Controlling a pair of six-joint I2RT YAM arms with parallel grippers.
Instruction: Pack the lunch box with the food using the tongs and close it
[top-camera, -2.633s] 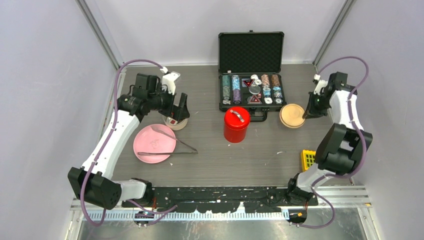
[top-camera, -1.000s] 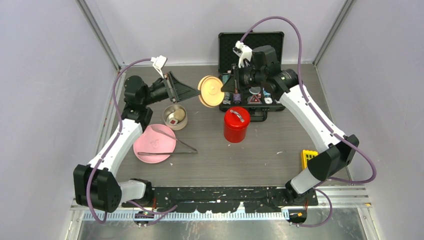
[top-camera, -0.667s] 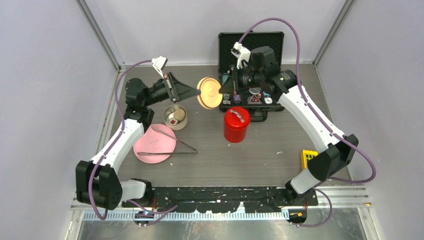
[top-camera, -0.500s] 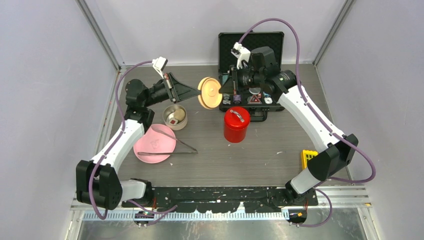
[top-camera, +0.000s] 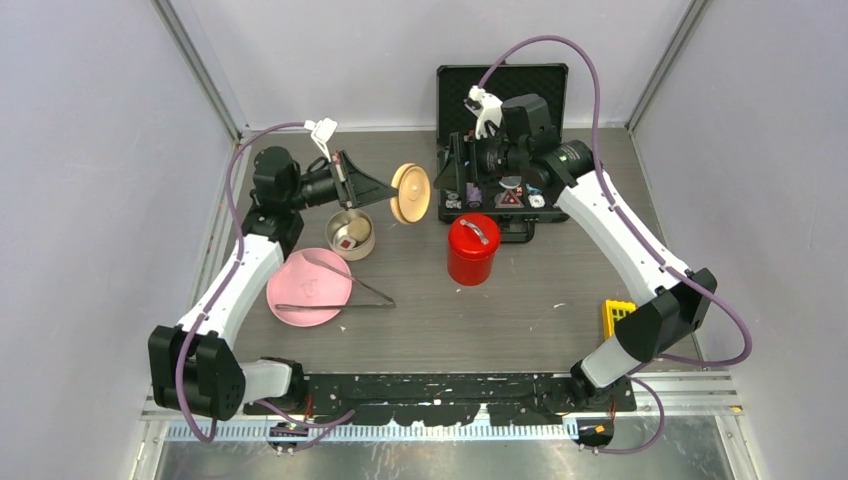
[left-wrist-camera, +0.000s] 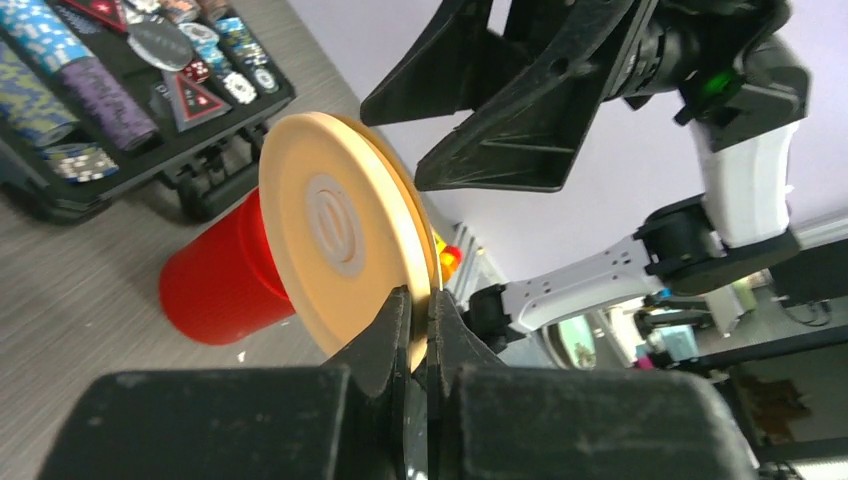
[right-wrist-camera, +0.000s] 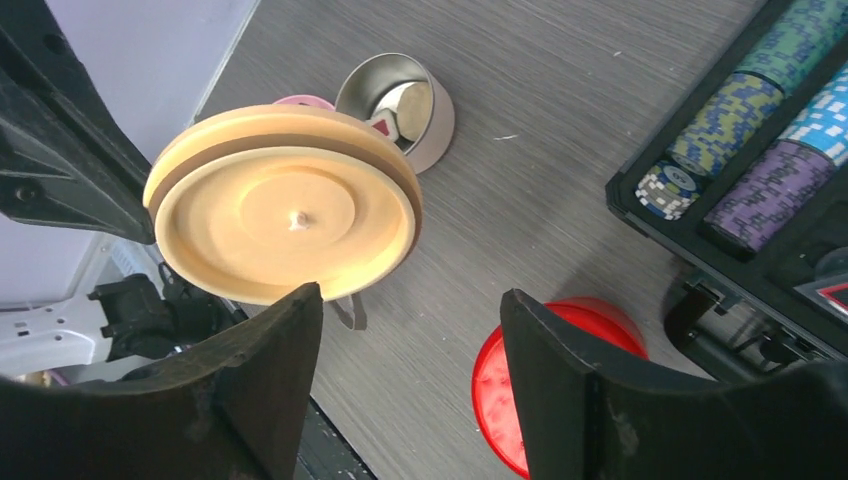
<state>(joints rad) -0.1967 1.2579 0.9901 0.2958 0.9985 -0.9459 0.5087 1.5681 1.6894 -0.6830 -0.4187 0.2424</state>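
Note:
The lunch box's beige disc lid (top-camera: 411, 193) hangs on edge in the air, and my left gripper (top-camera: 389, 192) is shut on its rim. In the left wrist view the lid (left-wrist-camera: 340, 230) stands between the closed jaws (left-wrist-camera: 422, 300). My right gripper (top-camera: 455, 172) is open just right of the lid, touching nothing; in its view (right-wrist-camera: 410, 300) the lid (right-wrist-camera: 285, 215) floats beyond the fingertips. The steel bowl (top-camera: 372, 238) sits below, with a white cube with a red centre (top-camera: 345, 242) inside. The red canister (top-camera: 472, 248) stands closed. The tongs (top-camera: 360, 284) lie across the pink plate (top-camera: 295, 275).
An open black case of poker chips (top-camera: 502, 150) stands at the back, behind the canister and under my right wrist. A yellow block toy (top-camera: 615, 318) lies near the right arm's base. The side walls are close to both arms.
The lid passed from right gripper to left. My left gripper shut on its rim, my right gripper opened and let go, and the lid shifted slightly left and down.

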